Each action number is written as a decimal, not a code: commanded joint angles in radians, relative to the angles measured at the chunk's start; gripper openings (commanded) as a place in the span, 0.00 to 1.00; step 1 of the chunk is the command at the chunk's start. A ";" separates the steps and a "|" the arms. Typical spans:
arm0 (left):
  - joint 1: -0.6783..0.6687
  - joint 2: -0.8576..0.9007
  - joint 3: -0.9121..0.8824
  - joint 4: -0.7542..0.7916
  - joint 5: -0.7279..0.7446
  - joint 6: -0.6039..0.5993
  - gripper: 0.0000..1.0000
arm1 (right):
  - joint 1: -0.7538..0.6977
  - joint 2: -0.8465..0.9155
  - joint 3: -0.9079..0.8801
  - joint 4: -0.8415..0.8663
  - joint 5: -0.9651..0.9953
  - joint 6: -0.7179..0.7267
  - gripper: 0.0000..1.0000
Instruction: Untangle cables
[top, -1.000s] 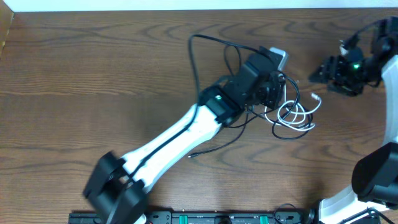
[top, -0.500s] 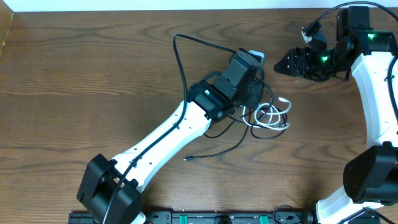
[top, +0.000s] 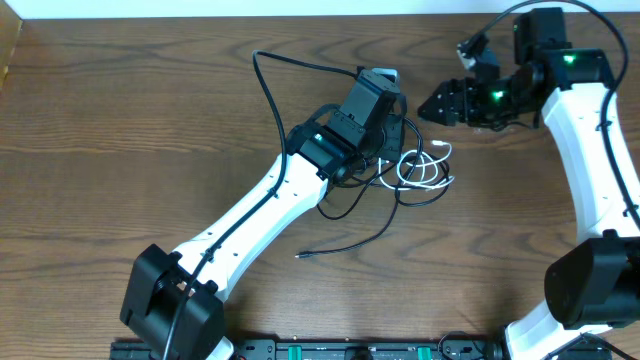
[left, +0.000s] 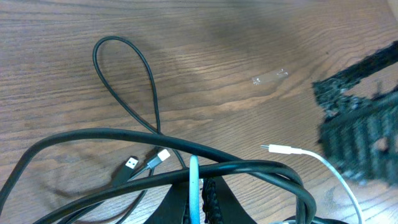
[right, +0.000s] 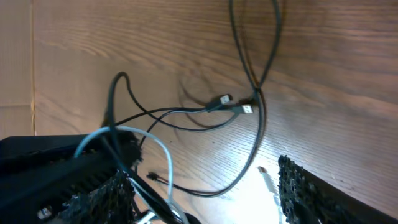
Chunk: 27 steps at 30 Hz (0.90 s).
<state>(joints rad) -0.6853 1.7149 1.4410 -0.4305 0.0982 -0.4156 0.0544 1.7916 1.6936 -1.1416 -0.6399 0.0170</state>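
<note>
My left jaws are shut, seemingly on the thin black plastic cords (left: 93, 131), and have dragged the tangle toward upper centre. The right jaws, wide open and empty, have arrived beside the short coiled white cord (left: 292, 150); separating can begin.

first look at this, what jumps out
The white left arm slants across the wooden table, with the left gripper shut in a knot of black cables near the far middle. A coiled white cable lies just right of that knot. The right gripper stands open beside it, holding nothing.
</note>
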 joint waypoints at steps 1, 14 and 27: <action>0.002 -0.002 0.001 0.001 -0.013 -0.018 0.08 | 0.026 -0.025 0.012 0.006 0.003 -0.014 0.73; 0.002 -0.002 0.001 0.005 -0.013 -0.035 0.08 | 0.111 -0.023 0.011 0.004 0.077 -0.014 0.68; 0.031 -0.002 0.001 0.016 0.029 -0.054 0.08 | 0.133 -0.023 -0.068 0.068 0.143 0.035 0.63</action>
<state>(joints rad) -0.6621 1.7149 1.4410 -0.4213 0.1051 -0.4538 0.1810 1.7905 1.6646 -1.0916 -0.5140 0.0246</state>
